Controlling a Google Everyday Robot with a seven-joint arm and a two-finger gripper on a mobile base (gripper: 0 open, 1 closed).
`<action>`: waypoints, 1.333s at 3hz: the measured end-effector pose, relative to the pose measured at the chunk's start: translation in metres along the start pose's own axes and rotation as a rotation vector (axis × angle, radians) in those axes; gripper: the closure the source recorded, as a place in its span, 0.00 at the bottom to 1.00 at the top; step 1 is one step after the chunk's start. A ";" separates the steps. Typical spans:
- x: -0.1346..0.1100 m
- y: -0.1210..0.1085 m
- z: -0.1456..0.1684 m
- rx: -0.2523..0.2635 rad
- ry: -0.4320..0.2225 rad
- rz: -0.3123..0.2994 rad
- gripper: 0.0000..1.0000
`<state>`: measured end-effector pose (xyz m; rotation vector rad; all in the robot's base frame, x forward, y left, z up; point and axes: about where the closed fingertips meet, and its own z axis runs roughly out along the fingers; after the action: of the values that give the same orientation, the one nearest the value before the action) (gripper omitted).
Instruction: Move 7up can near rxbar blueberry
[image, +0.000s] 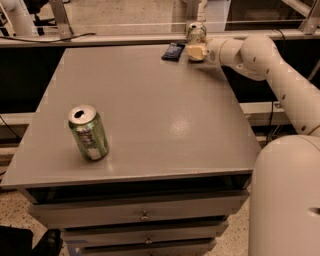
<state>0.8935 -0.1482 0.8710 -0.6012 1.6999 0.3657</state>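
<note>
The 7up can, pale with a silver top, stands upright at the table's far edge, right of centre. The rxbar blueberry, a flat dark blue wrapper, lies just to its left on the table. My gripper is at the lower part of the 7up can and hides it, right beside the rxbar. My white arm reaches in from the right.
A darker, shiny green can with an open top stands near the table's front left. The grey table has drawers below its front edge. My white upper arm is at the front right. A rail and floor lie beyond the far edge.
</note>
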 end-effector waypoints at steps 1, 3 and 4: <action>0.001 0.001 -0.003 -0.002 0.004 0.008 0.00; -0.007 0.019 -0.036 -0.024 -0.014 0.041 0.00; -0.015 0.030 -0.074 -0.013 -0.023 0.047 0.00</action>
<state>0.8184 -0.1613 0.8991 -0.5657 1.6929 0.4163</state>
